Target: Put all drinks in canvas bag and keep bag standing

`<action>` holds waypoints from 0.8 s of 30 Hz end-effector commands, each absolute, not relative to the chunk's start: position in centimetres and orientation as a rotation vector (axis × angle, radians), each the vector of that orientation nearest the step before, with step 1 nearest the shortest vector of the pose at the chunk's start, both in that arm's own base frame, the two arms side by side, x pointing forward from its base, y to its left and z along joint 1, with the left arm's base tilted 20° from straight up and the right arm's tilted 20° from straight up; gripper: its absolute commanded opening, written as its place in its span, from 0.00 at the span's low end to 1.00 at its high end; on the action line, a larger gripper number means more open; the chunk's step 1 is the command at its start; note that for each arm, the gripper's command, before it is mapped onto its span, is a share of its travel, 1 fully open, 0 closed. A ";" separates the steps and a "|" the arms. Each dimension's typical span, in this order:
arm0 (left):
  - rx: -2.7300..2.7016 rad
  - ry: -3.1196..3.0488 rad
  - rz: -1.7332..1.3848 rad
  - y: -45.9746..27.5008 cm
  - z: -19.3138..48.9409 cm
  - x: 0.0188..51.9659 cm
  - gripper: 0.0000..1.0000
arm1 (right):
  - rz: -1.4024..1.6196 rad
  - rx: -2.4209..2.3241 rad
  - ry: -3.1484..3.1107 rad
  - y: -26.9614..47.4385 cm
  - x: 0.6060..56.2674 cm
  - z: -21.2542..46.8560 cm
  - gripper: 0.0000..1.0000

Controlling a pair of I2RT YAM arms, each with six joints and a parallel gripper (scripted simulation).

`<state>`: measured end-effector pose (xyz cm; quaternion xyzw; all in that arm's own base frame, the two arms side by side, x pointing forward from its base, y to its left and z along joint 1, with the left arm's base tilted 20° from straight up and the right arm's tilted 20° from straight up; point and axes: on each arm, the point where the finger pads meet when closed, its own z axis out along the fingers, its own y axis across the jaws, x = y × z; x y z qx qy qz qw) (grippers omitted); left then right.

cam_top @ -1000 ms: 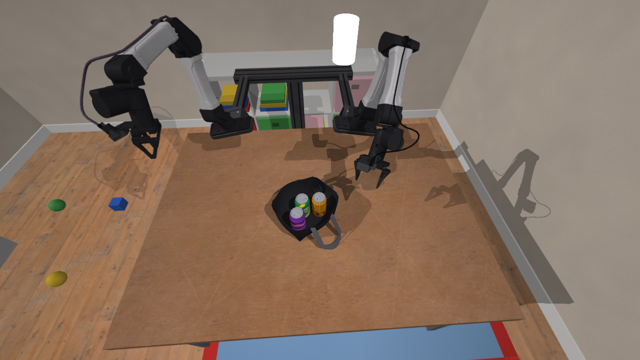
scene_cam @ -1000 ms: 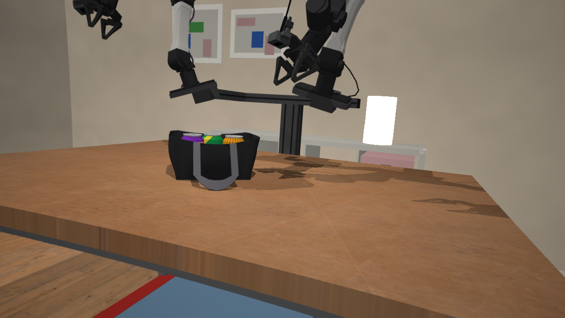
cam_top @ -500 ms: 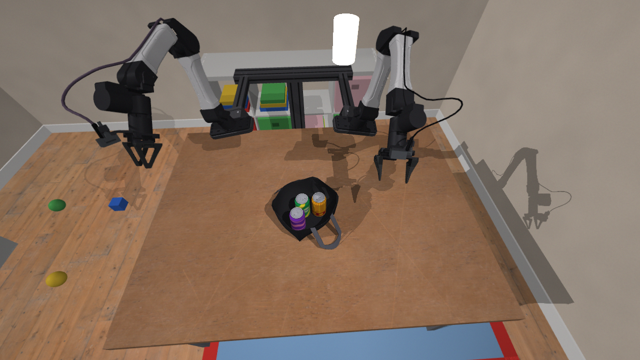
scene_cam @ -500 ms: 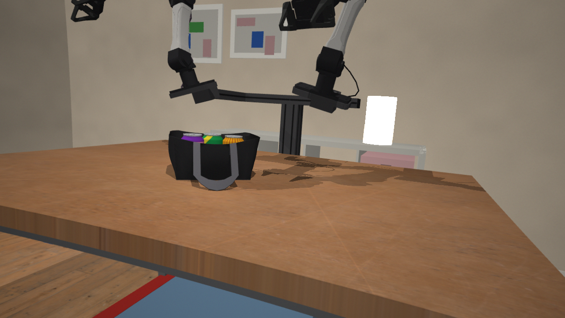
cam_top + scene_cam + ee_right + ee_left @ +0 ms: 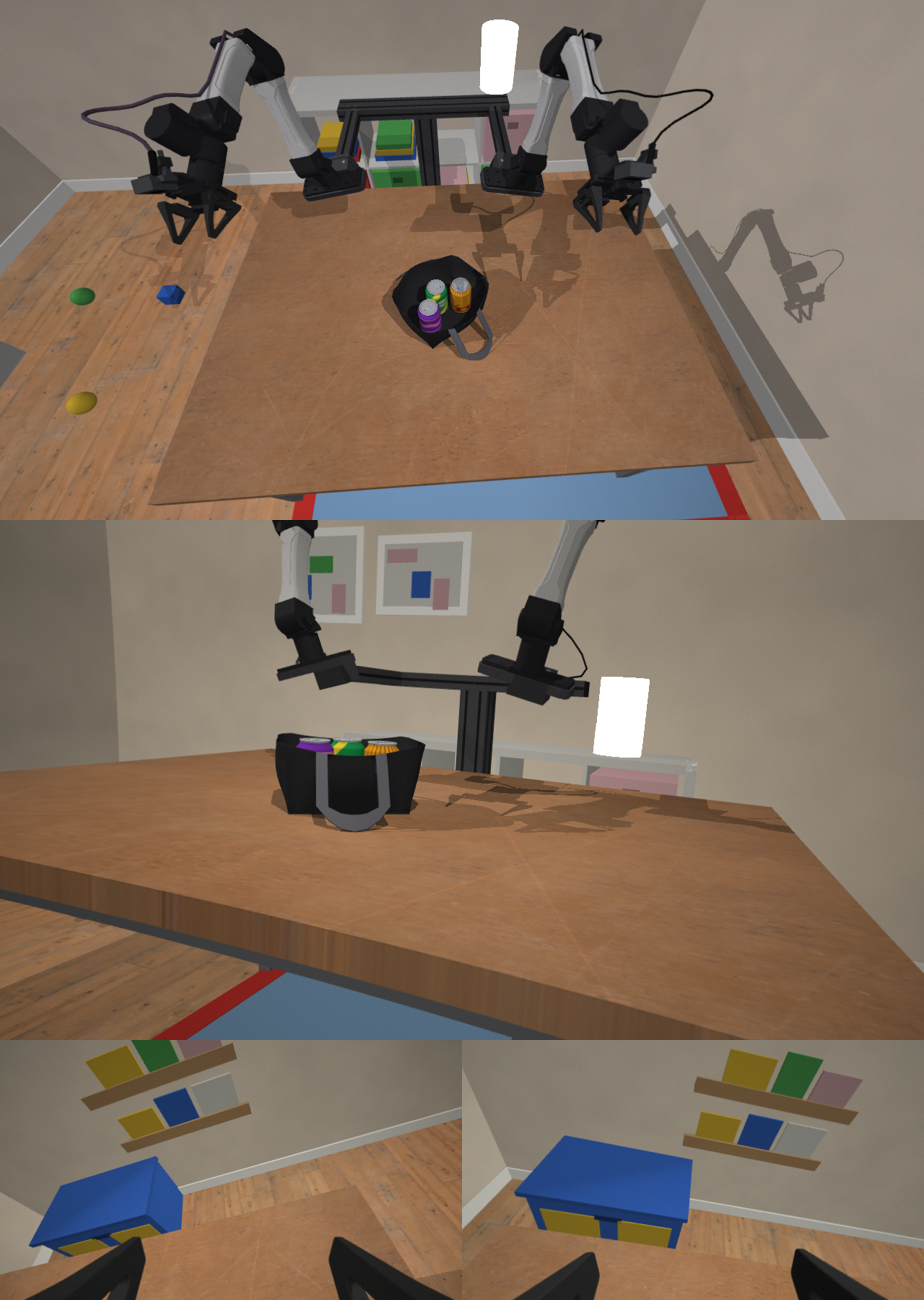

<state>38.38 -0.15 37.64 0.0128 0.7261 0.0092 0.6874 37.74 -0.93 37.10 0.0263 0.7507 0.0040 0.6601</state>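
Observation:
The black canvas bag stands on the table with its walls up. One grey handle hangs outside. Inside, a purple can, a green can and an orange can stand upright, close together. The exterior view shows only their tops. My left gripper is open and empty, raised at the picture's right in the top view. My right gripper is open and empty, raised at the picture's left. Both are away from the bag.
The wooden table carries the bag near its middle. The arm bases and black frame stand at its back edge. A white shelf unit and a bright lamp are behind. A blue chest stands beyond the table.

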 end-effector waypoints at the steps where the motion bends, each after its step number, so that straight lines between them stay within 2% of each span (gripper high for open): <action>1: -0.051 1.523 -0.028 0.0 41.9 38.3 0.86 | -0.016 -0.079 1.525 0.6 38.7 40.1 0.86; 4: -0.029 1.625 0.006 0.4 39.0 38.5 0.86 | 0.019 -0.050 1.557 1.0 38.6 39.7 0.86; 5: -0.014 1.449 0.020 0.4 44.4 36.8 0.86 | 0.031 -0.041 1.561 1.0 38.5 39.6 0.86; 7: 0.008 1.435 0.010 0.1 44.9 36.6 0.86 | 0.037 -0.028 1.470 0.9 37.0 43.4 0.86; 17: 0.012 1.496 0.000 -0.1 42.5 38.0 0.86 | 0.009 0.000 1.476 0.3 37.4 43.2 0.86; 21: 0.018 1.592 -0.009 -0.4 39.0 38.3 0.86 | 0.010 0.000 1.492 0.5 37.0 43.1 0.86; 24: 0.018 1.556 -0.009 -0.4 40.7 37.6 0.86 | 0.002 0.007 1.506 0.1 37.0 42.6 0.86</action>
